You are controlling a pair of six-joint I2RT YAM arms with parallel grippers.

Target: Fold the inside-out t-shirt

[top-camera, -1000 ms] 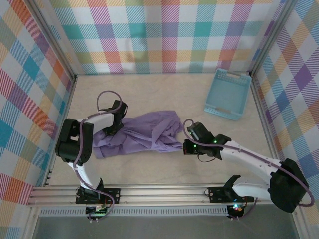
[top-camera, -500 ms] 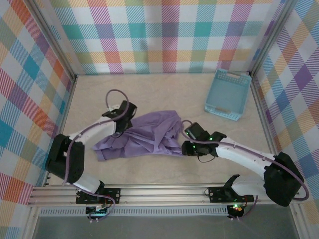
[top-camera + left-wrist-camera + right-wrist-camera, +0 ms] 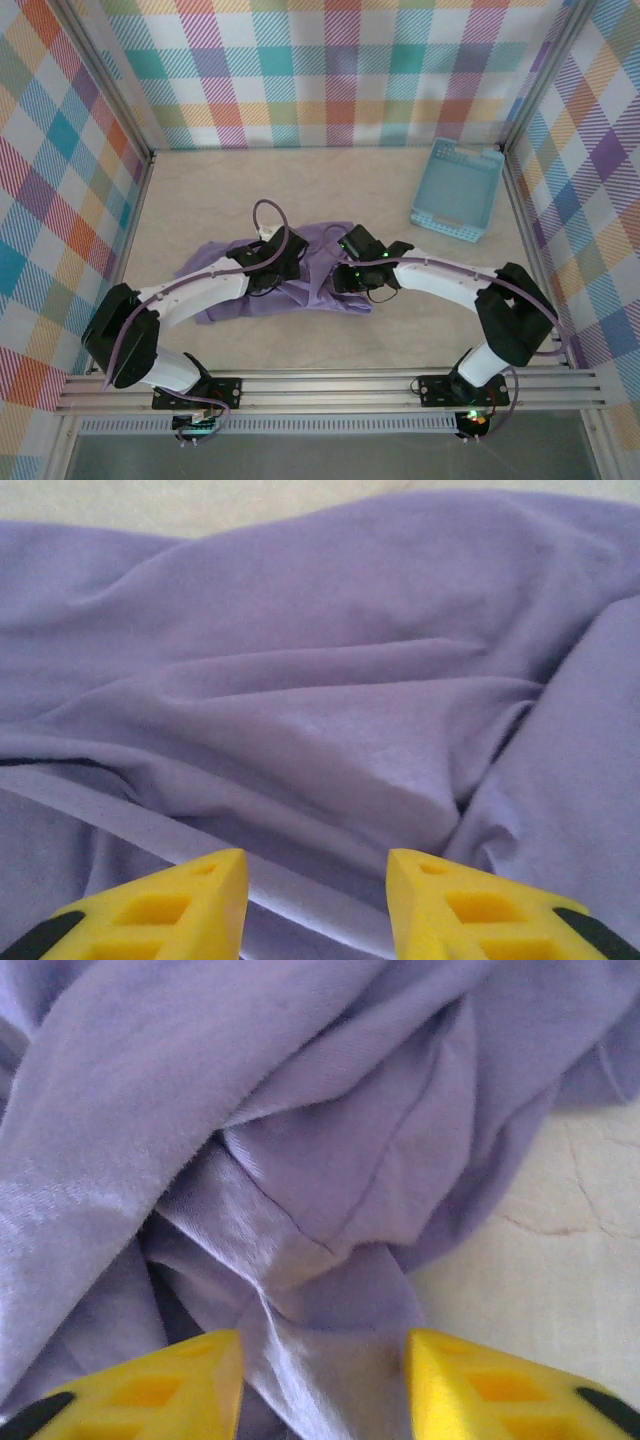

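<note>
Hanging close over the crumpled lavender t-shirt (image 3: 330, 710), the left end effector (image 3: 318, 870) and right end effector (image 3: 325, 1350) both stand spread, with fabric directly beneath and ahead of each on the counter (image 3: 560, 1260).

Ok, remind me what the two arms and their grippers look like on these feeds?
Both the left arm and right arm have white links with black joints, each trailed by a purple cable. The right wrist carries glowing green lights. The left gripper and right gripper have yellow wedge-shaped fingers with recessed pockets and black bases.
</note>
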